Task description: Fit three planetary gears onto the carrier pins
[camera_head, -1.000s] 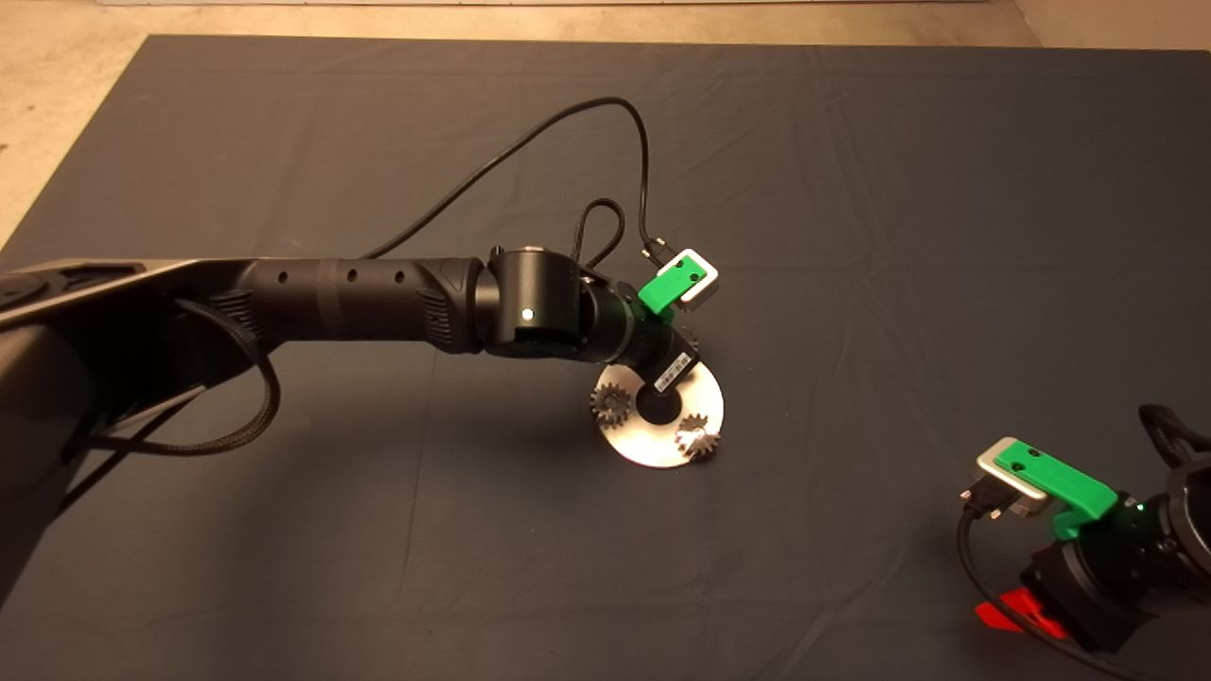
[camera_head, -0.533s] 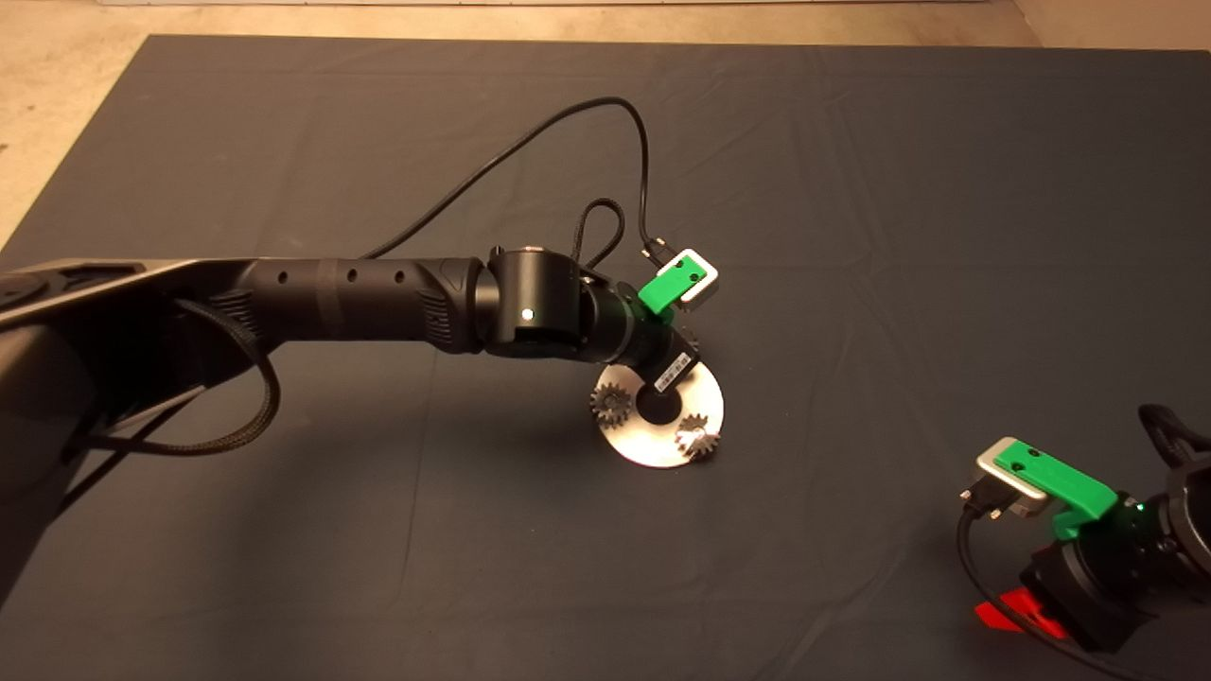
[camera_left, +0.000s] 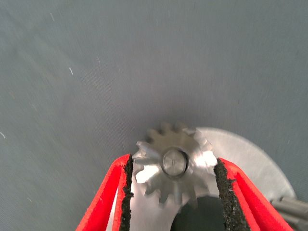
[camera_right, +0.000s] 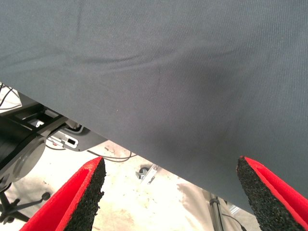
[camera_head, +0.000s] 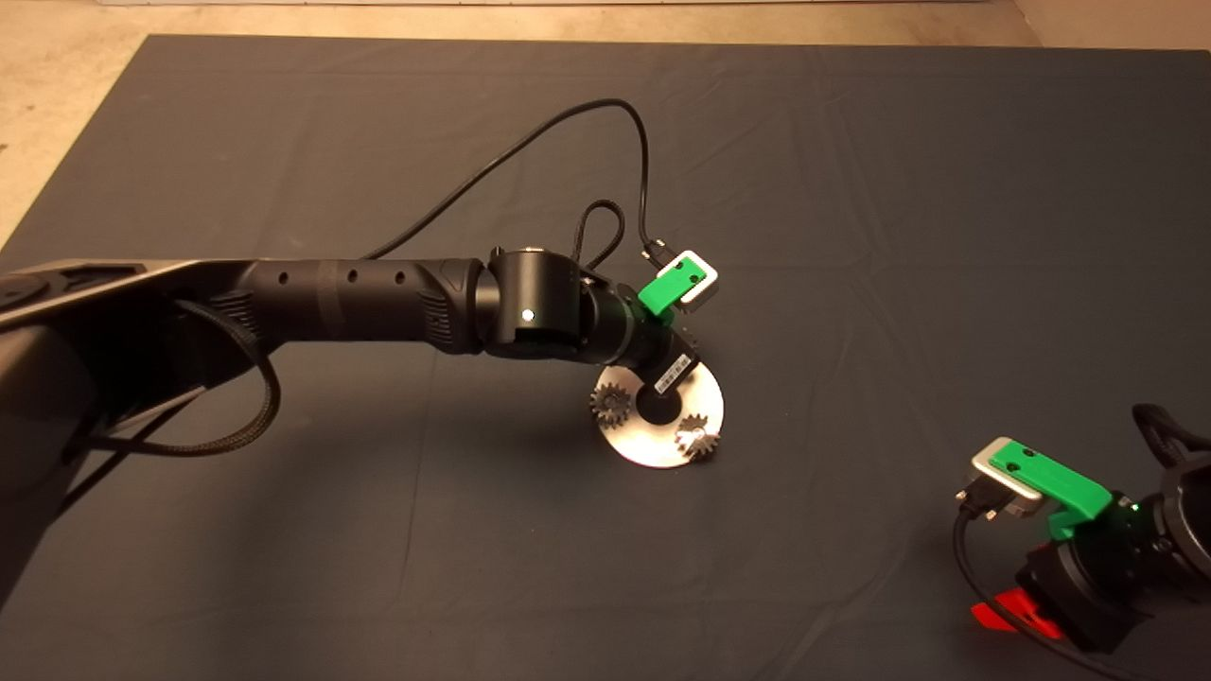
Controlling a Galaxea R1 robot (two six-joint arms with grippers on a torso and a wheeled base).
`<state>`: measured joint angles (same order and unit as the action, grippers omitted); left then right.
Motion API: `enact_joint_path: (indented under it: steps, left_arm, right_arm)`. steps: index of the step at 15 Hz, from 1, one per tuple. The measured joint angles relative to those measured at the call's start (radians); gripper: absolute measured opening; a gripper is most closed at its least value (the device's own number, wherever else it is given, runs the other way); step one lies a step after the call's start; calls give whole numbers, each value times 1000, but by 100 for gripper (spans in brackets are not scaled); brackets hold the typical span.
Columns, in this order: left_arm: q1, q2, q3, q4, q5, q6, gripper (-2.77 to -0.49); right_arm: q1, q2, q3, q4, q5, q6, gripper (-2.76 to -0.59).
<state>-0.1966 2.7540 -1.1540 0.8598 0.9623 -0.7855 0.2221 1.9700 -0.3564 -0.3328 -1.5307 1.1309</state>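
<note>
Left gripper [camera_left: 174, 192] brackets the small shiny toothed steel gear [camera_left: 173, 161], pads just touching its teeth; I see it seated on its silver pin [camera_left: 174, 161] on the flat silver disc [camera_left: 255, 163]. Straight up clears it. Right gripper [camera_right: 171, 192] waits wide over the dark mat [camera_head: 851, 189].

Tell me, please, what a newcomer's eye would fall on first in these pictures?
Probably the silver disc mid-mat, with two gears already on it. The left hand is right over it, its red fingers bracketing a third gear sitting on a pin. The right hand waits open at the mat's lower right edge.
</note>
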Motion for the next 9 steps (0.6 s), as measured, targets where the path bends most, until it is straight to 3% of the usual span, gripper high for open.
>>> enact_joint_path:
  steps: [9]
  left_arm:
    - [0,3,3,-8,-2,-1,-158]
  right_arm:
    - [2,0,0,0,0,0,-134]
